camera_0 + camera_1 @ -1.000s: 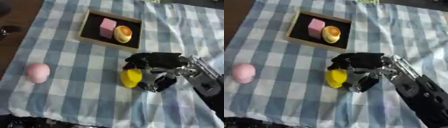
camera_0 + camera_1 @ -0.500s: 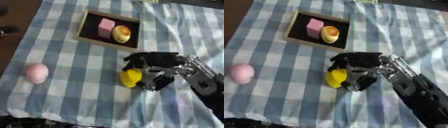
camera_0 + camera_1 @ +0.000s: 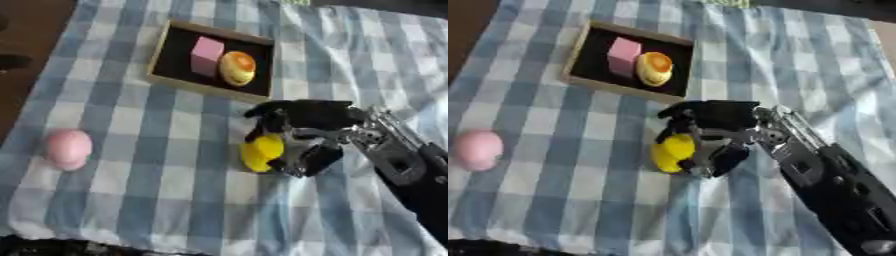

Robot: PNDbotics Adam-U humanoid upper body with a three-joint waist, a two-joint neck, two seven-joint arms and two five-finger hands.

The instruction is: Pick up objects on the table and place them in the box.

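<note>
In the left eye view a blue-and-white checked cloth, soft and creased, covers the table, with bare dark wood showing at nine to eleven o'clock. At twelve o'clock, a little left of centre, lies a shallow rectangular box with a pale wooden rim and a black floor; inside it a matte pink block stands just beside a round, glossy orange-and-yellow piece shaped like a small bun. Just right of centre a smooth yellow object, rounded and lumpy, rests on the cloth. The right hand, black with silver metal at the wrist, comes in from four o'clock; its fingers curl over the top of the yellow object and its thumb curls beneath on the right side, so the hand is cupped around it, though whether the tips actually touch cannot be made out. At nine o'clock, well apart from everything else, a pale pink egg-shaped object lies on the cloth. In the right eye view the same layout sits shifted leftward: the black forearm, boxy and jointed, runs to the five o'clock corner, and the pink egg shape meets the left edge.
</note>
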